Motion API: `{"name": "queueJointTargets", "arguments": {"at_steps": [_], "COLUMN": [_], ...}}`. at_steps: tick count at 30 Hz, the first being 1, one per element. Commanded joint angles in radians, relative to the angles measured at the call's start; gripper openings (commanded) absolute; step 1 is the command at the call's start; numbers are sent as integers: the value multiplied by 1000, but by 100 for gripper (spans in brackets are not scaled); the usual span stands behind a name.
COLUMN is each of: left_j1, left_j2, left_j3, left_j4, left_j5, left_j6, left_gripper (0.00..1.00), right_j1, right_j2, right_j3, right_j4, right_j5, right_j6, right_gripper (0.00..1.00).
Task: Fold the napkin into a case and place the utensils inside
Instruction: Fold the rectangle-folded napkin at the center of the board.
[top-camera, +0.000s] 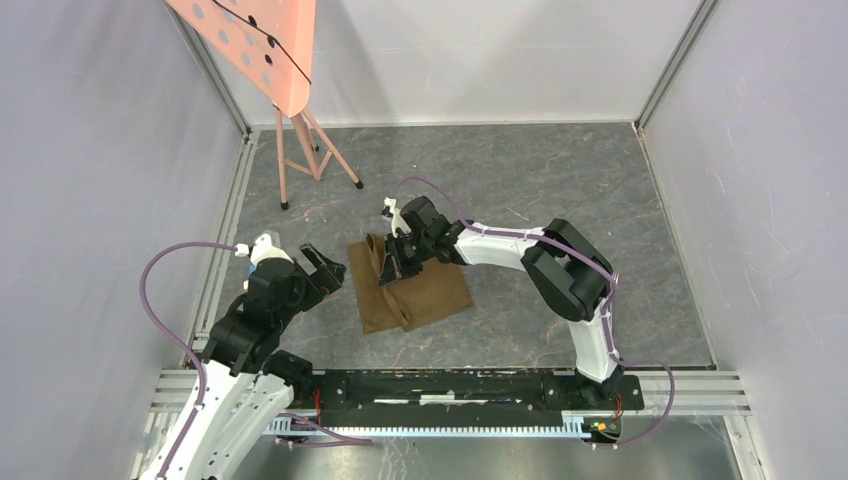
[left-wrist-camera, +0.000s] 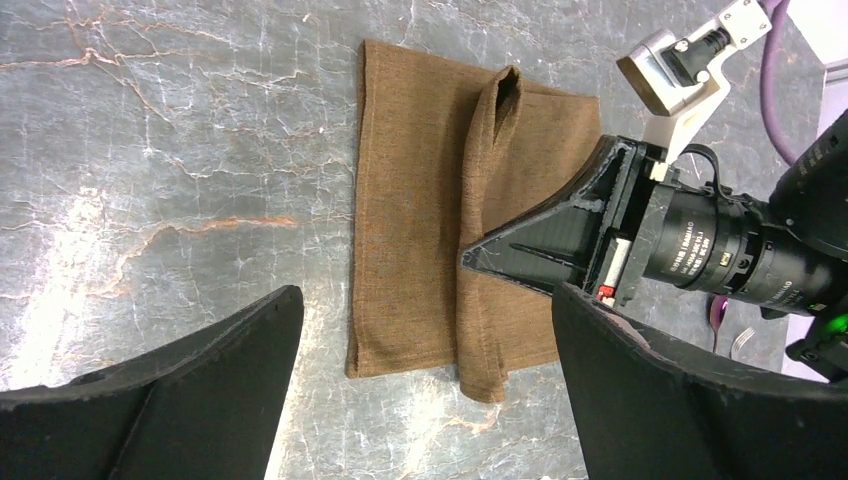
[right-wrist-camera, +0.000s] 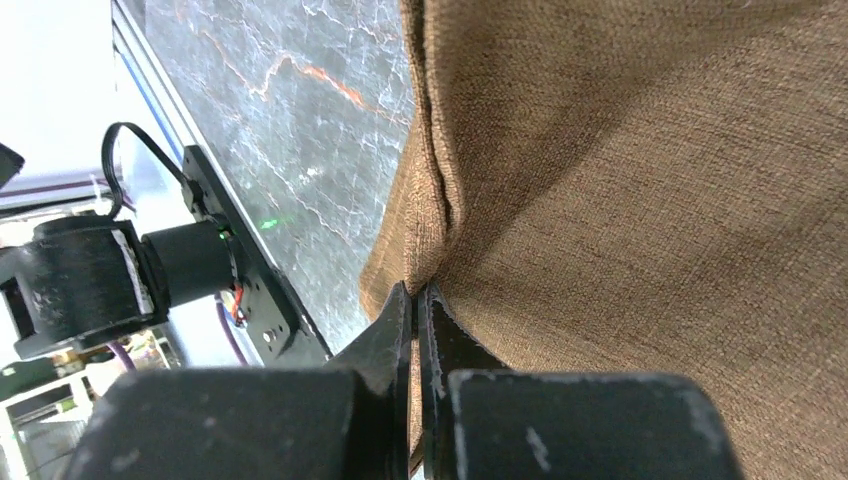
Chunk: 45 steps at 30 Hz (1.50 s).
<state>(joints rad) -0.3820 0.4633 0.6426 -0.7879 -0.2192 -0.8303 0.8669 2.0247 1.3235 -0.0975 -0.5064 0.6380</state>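
Note:
The tan-brown napkin (top-camera: 425, 295) lies partly folded on the grey table, with a raised ridge running along it (left-wrist-camera: 480, 200). My right gripper (top-camera: 393, 258) is shut on that ridge about midway along it; in its wrist view the jaws (right-wrist-camera: 418, 292) pinch a thin cloth edge (right-wrist-camera: 620, 180). My left gripper (top-camera: 325, 268) is open and empty, just left of the napkin; in its wrist view (left-wrist-camera: 425, 400) the napkin's near edge lies between the fingers. A purple sliver and a silvery bit (left-wrist-camera: 738, 340) beside the right arm may be the utensils; they are mostly hidden.
A pink perforated board (top-camera: 255, 45) on a thin stand (top-camera: 300, 150) is at the back left. Grey walls enclose the table. The arms' mounting rail (top-camera: 450, 385) runs along the front edge. The right arm (top-camera: 560, 265) arches over the table right of the napkin.

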Motion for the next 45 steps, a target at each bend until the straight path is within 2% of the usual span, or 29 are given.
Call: {"name": "queueJointTargets", "arguments": {"at_steps": [1, 6, 27, 33, 45], "left_j1": [0, 1, 0, 1, 1], "left_j2": [-5, 1, 2, 4, -5], "left_j3": [35, 30, 26, 24, 21], "left_j4": [-1, -1, -2, -1, -1], "left_j5": [-36, -23, -12, -9, -11], "left_j6": [-39, -43, -38, -39, -35], "left_gripper": [100, 100, 100, 100, 100], "right_j1": [11, 12, 21, 21, 21], "right_j2": [39, 82, 137, 157, 145], "right_j3": [64, 114, 142, 151, 162], "right_j4": [90, 52, 91, 103, 123], "right_j5": [-55, -38, -22, -21, -18], "right_j6": [99, 108, 145, 158, 170], "right_gripper": [0, 0, 0, 3, 2]}}
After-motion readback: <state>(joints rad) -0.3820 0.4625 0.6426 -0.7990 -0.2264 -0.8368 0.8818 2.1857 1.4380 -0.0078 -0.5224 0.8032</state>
